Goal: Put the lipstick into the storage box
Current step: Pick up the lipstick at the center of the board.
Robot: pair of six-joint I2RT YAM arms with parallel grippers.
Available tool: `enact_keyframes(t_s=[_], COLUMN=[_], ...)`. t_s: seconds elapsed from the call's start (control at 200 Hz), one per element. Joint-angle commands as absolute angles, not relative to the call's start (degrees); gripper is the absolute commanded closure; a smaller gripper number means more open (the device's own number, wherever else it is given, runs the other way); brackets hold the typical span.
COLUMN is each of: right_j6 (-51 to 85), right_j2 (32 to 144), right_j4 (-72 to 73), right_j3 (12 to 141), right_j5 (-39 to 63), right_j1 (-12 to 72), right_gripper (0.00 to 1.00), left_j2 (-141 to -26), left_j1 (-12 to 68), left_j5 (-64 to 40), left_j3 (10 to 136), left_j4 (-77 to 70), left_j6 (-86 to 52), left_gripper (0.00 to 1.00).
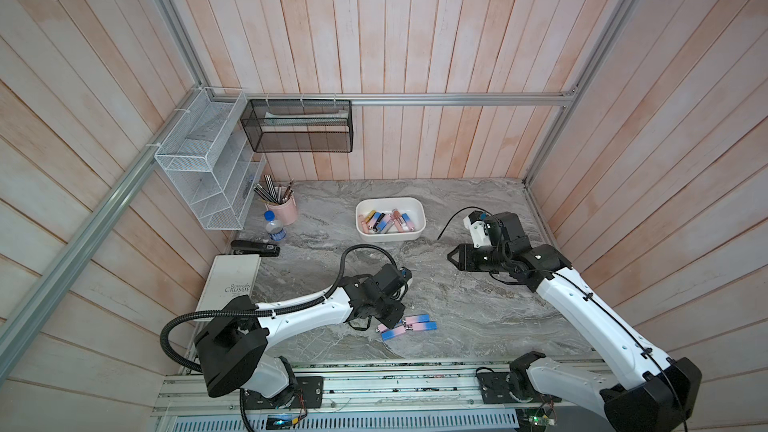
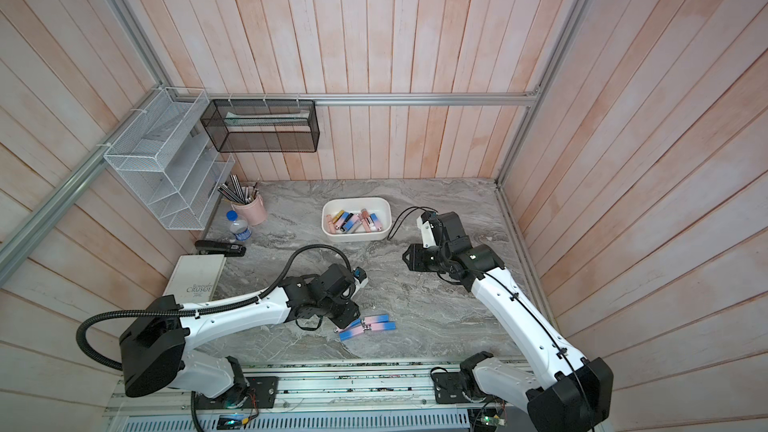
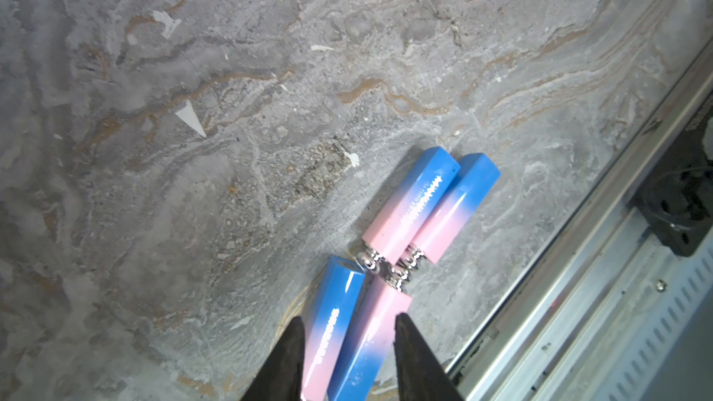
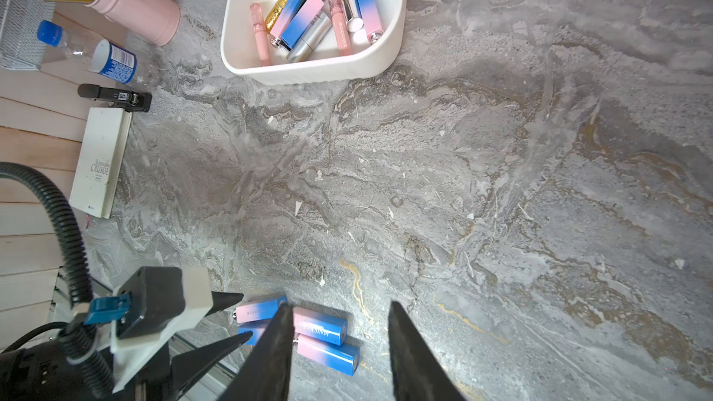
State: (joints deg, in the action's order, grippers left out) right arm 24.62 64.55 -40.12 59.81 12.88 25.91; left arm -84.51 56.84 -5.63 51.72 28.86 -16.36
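In both top views, the storage box (image 1: 390,237) (image 2: 356,237) sat at twelve o'clock on the table (image 1: 465,317). Four loose lipsticks (image 1: 407,326) (image 2: 366,327) lay clustered at six o'clock. The left gripper (image 1: 395,320) was down at their nine o'clock end. The right gripper (image 1: 449,256) hung at one o'clock from them.

In the left wrist view, the left gripper (image 3: 347,318) bracketed two lipsticks; we could not tell whether it pressed them.

In the right wrist view, the right gripper (image 4: 339,304) stood narrowly parted with nothing between its jaws.

We judged the pick-up to be in hand. The next move called for gripping one tube alone, then lifting toward twelve o'clock.
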Motion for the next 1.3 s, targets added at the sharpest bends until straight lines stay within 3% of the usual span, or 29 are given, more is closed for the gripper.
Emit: enact_keyframes(t_s=[0.0, 0.67, 1.295], right_j6=[26.63, 45.7, 49.68], right_j2=[63.8, 53.74, 50.61], right_j4=[-40.5, -39.76, -42.08], right_j3=[58.29, 46.46, 46.26], right_j5=[15.47, 12.73, 7.31], right_j1=[27.51, 48.31, 51.95], right_gripper=[0.57, 0.56, 0.56], left_j2=[-83.67, -84.37, -90.21], left_j1=[57.69, 58.89, 58.82], left_j5=[-4.92, -3.14, -3.6], left_j3=[50.76, 46.27, 45.36], left_j4=[29.9, 28.34, 24.64], left_j6=[-18.32, -20.12, -18.81], left_gripper=[0.58, 0.58, 0.59])
